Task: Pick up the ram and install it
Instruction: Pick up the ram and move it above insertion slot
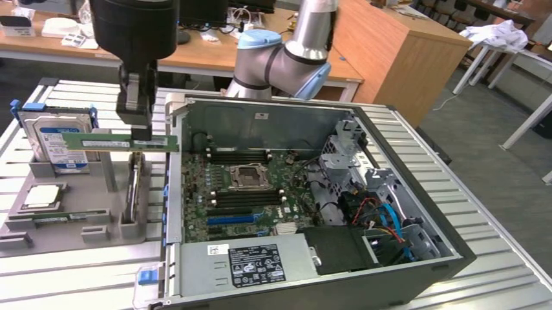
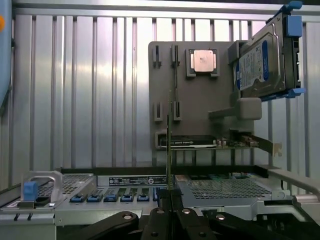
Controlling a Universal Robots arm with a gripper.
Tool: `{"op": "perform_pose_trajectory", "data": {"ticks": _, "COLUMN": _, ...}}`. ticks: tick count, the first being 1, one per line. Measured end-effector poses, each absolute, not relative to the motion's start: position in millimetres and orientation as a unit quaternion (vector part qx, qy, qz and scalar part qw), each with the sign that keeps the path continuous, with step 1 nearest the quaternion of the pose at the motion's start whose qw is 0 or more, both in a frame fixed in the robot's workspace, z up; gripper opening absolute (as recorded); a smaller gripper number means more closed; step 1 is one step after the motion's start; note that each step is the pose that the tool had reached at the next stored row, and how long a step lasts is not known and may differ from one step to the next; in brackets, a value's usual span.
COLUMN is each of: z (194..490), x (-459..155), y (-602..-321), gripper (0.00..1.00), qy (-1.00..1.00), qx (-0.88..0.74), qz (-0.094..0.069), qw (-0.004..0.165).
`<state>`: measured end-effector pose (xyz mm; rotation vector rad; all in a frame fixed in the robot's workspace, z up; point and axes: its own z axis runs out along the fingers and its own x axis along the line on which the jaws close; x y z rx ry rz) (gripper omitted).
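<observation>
The ram (image 1: 95, 143) is a long green stick with a white label. It hangs level in the air above the grey tray (image 1: 77, 229), to the exterior view's left of the open computer case (image 1: 448, 252). My gripper (image 1: 141, 137) is shut on it from above, gripping near its case-side end. In the wrist view the ram (image 2: 170, 125) appears edge-on as a thin line rising from between my gripper's (image 2: 170, 207) closed fingers. The motherboard (image 1: 298, 184) has dark memory slots (image 1: 245, 155) on either side of the CPU socket (image 1: 250, 175).
On the tray a blue-labelled hard drive (image 1: 56, 145) stands upright, with a square CPU (image 1: 41, 197) in front of it and a small green board (image 1: 61, 218) standing on edge. The case holds a power supply (image 1: 250, 261), a drive cage (image 1: 345, 152) and cables (image 1: 384, 216). The arm's elbow (image 1: 276, 64) looms behind.
</observation>
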<state>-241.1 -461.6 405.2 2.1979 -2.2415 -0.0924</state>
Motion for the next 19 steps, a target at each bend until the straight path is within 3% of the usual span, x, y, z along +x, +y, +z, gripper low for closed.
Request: {"op": "perform_pose_trajectory", "data": {"ticks": 19, "z": 405, "x": -203, "y": -462, "gripper": 0.11, "qy": -0.714, "qx": 0.7, "qz": -0.029, "qw": 0.001}}
